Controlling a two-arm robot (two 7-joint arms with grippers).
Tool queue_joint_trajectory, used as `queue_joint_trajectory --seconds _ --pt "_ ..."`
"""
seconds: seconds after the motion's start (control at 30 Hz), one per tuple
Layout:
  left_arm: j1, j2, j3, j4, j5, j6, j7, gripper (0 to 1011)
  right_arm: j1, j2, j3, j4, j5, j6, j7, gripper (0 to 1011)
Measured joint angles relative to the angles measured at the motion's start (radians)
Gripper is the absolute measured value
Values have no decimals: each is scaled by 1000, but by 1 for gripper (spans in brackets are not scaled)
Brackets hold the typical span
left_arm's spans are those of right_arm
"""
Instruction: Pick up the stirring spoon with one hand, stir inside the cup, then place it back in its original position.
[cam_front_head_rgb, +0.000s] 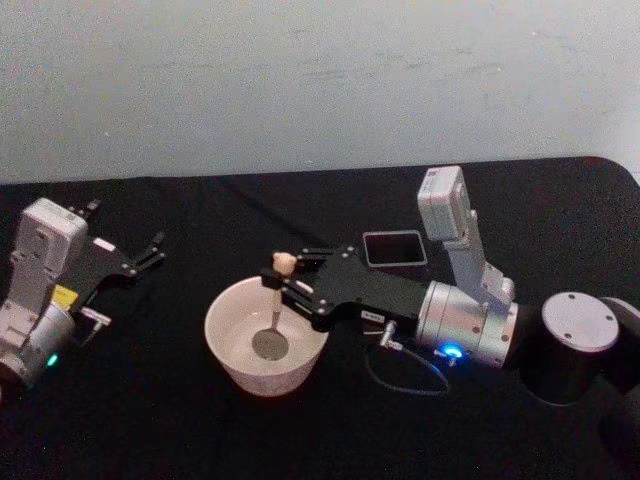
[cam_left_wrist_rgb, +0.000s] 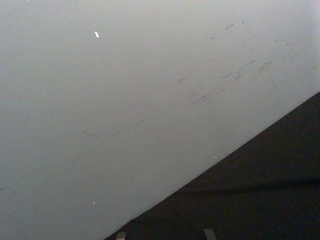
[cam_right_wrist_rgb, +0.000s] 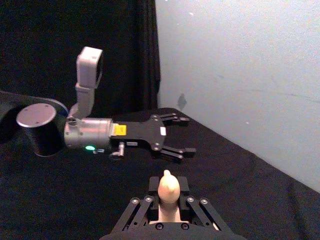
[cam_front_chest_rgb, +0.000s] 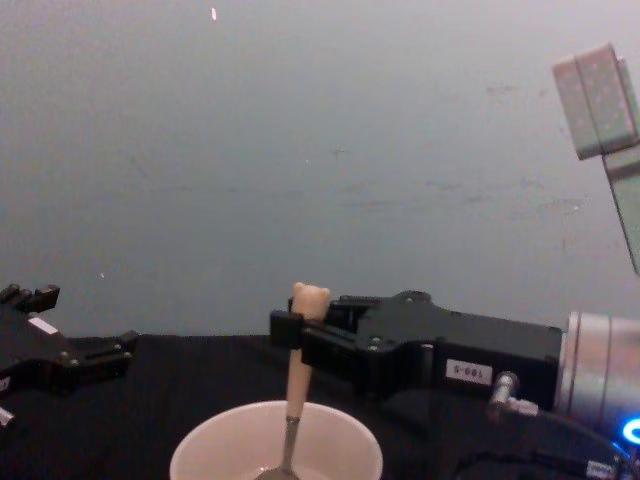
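Observation:
The cream cup (cam_front_head_rgb: 240, 360) stands on the black table near the middle; its rim (cam_front_chest_rgb: 330, 420) shows low in the chest view. My right gripper (cam_front_head_rgb: 283, 281) reaches over it from the right, shut on the beige handle of the stirring spoon (cam_front_head_rgb: 275, 312). The spoon stands upright with its silver bowl down inside the cup and its bear head (cam_front_chest_rgb: 310, 295) above the fingers. In the right wrist view the spoon's top (cam_right_wrist_rgb: 168, 186) pokes up between the fingers. My left gripper (cam_front_head_rgb: 150, 250) rests open at the table's left, also seen across the table as the left gripper (cam_right_wrist_rgb: 182, 136).
A dark grey square holder (cam_front_head_rgb: 393, 248) stands just behind the right arm. A cable (cam_front_head_rgb: 405, 378) hangs in a loop from the right wrist. A pale wall (cam_front_head_rgb: 300, 80) rises behind the table's back edge.

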Motion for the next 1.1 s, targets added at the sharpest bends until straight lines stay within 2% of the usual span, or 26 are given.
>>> queue_joint_trajectory --seconds 0.23,0.57,0.63,0.83,0.97,1.1 --pt "0 0 0 0 0 0 0 1001 9 -13 -22 0 -3 5 -5 213" --pt "0 0 0 0 0 0 0 1001 46 -64 -41 60 -29 10 -50 213" --pt "0 0 0 0 0 0 0 1001 61 -79 -40 88 -40 9 -64 213" --pt "0 0 0 0 0 0 0 1001 81 -97 -26 131 -52 6 -85 213" --pt "0 0 0 0 0 0 0 1002 85 -96 -15 142 -59 3 -89 213" --pt "0 0 0 0 0 0 0 1001 78 -79 -3 137 -64 -2 -85 213"
